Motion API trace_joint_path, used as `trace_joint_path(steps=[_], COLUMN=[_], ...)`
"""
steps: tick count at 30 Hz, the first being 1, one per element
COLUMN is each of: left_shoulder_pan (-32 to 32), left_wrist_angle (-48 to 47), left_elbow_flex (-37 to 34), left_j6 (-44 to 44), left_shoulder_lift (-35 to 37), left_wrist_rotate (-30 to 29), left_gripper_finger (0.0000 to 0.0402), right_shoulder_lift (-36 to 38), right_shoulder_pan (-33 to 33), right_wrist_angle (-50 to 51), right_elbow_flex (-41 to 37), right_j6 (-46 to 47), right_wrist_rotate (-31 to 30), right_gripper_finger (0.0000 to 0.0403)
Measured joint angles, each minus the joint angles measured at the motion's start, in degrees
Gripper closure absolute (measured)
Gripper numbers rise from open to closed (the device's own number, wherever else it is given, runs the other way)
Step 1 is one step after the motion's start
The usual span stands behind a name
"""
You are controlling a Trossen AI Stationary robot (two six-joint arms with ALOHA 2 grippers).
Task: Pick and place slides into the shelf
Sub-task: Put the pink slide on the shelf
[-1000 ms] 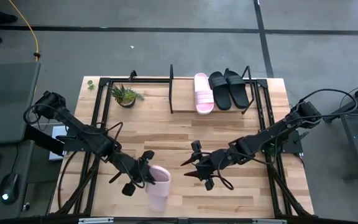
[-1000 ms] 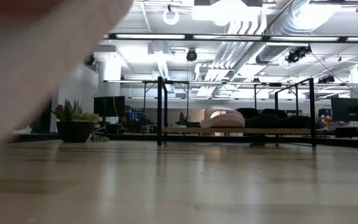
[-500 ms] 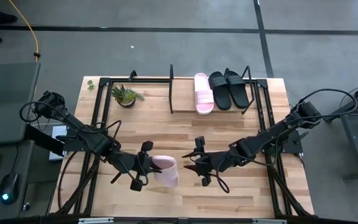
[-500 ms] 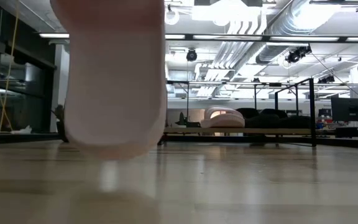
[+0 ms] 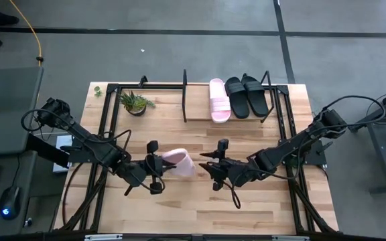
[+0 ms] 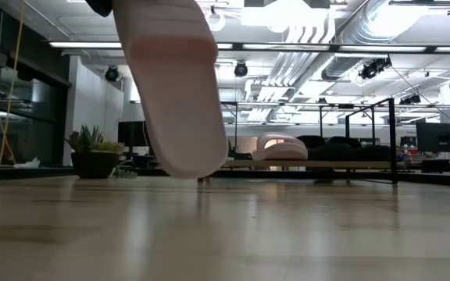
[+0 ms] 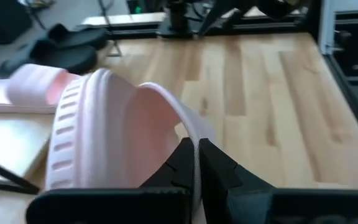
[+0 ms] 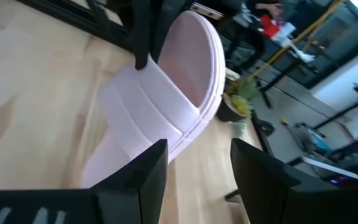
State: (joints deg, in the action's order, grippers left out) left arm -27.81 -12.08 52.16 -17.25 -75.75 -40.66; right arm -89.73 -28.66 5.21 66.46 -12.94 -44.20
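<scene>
pink slide point(image 5: 177, 163) is off the table mid-board, long axis running left-right, one end aimed at the right gripper point(image 5: 210, 163). left gripper point(image 5: 154, 167) is pinched tight on its strap, arm raised; right jaws spread, just beside it.
</scene>
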Motion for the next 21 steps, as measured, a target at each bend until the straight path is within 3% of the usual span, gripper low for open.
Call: trace_joint_path(steps=[12, 21], left_shoulder_pan=[-2.0, -6.8], left_wrist_angle=[-0.1, 2.0], left_elbow_flex=[0.0, 0.0], left_j6=[-4.2, -4.0], left_shoulder_lift=[0.0, 0.0], left_wrist_rotate=[-15.3, -31.3], left_gripper_finger=[0.0401, 0.0401], right_shoulder_lift=[0.0, 0.0], right_shoulder_pan=[-1.8, -1.8], right_wrist_angle=[0.2, 1.5], right_elbow_flex=[0.0, 0.0], right_j6=[0.6, 1.1], right_wrist_rotate=[-13.2, -12.6], right_gripper_finger=[0.0235, 0.0235])
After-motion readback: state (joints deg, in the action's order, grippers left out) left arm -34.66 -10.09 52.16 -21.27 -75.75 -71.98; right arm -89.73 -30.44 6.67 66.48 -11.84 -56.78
